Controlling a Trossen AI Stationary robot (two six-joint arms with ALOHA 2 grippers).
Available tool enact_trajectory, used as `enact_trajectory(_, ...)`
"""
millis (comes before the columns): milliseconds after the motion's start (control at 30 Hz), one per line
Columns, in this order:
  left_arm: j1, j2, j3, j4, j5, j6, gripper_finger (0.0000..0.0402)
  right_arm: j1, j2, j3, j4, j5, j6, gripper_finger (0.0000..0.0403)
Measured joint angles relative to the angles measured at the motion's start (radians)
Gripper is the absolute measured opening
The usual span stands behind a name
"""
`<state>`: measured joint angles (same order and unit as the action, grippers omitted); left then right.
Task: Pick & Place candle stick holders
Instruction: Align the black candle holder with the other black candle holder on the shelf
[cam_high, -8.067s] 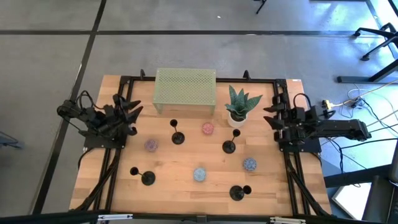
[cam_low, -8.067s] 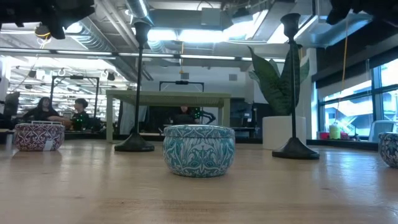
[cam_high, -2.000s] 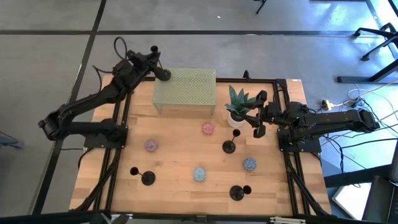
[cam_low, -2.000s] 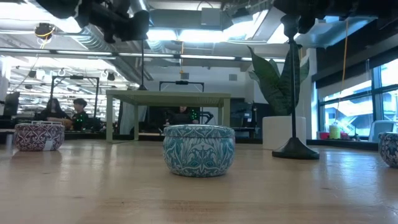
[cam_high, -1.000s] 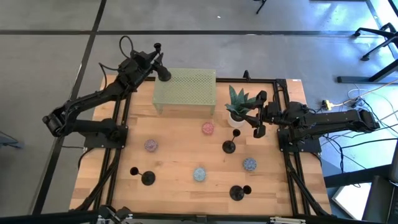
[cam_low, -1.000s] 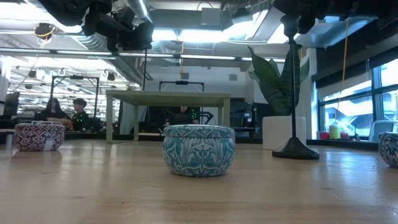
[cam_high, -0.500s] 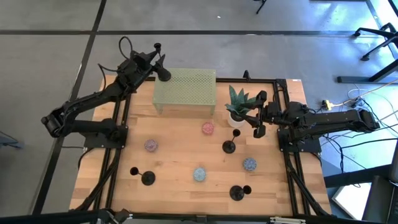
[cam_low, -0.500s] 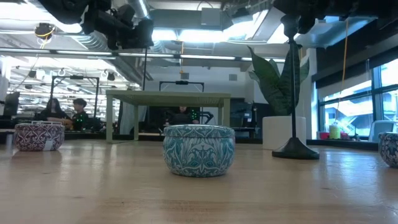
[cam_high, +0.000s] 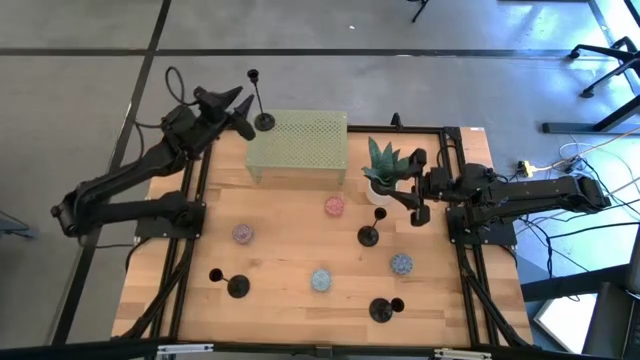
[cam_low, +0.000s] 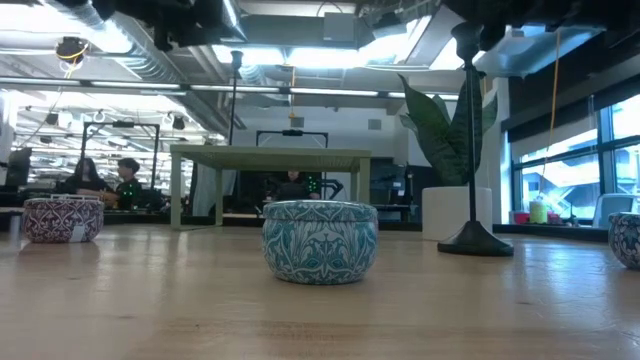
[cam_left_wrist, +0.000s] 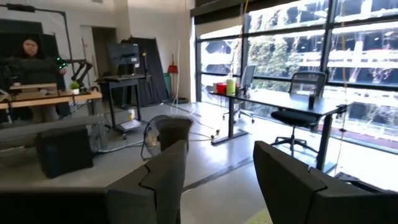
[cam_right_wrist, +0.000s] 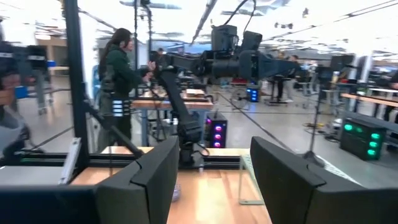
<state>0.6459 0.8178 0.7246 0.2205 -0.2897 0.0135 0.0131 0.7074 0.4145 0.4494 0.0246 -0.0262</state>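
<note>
A pale wooden worktop (cam_high: 300, 250) is seen from above, with a perforated green stand (cam_high: 297, 146) at its far edge. On the stand's left corner one black candle holder (cam_high: 261, 108) is set upright: round flat base, thin stem, small cup. The left claw (cam_high: 238, 104) is found just beside it, apart, with fingers spread and empty. Three more holders (cam_high: 369, 236) are left on the boards. The right claw (cam_high: 414, 187), spread and empty, is held near the middle one.
</note>
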Motion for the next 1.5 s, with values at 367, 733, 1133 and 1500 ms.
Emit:
enact_trajectory(367,-0.081,-0.149,0.000,-0.106,0.307,-0.034,0.0185,0.000,0.014,0.000,0.002,-0.187,0.000,0.0204)
enact_trajectory(733,-0.210,-0.168,0.000,-0.277,0.782,-0.079,0.0185,0.000,0.126,0.000,-0.050,-0.291,0.010,0.0204)
enact_trajectory(1133,-0.272,-0.167,0.000,-0.362,0.782,-0.052,0.0185,0.001,0.145,0.000,-0.166,-0.299,0.027,0.0204)
enact_trajectory(1500,-0.272,-0.167,0.000,-0.361,0.782,-0.045,0.0184,0.001,0.145,0.000,-0.227,-0.299,0.030,0.0189)
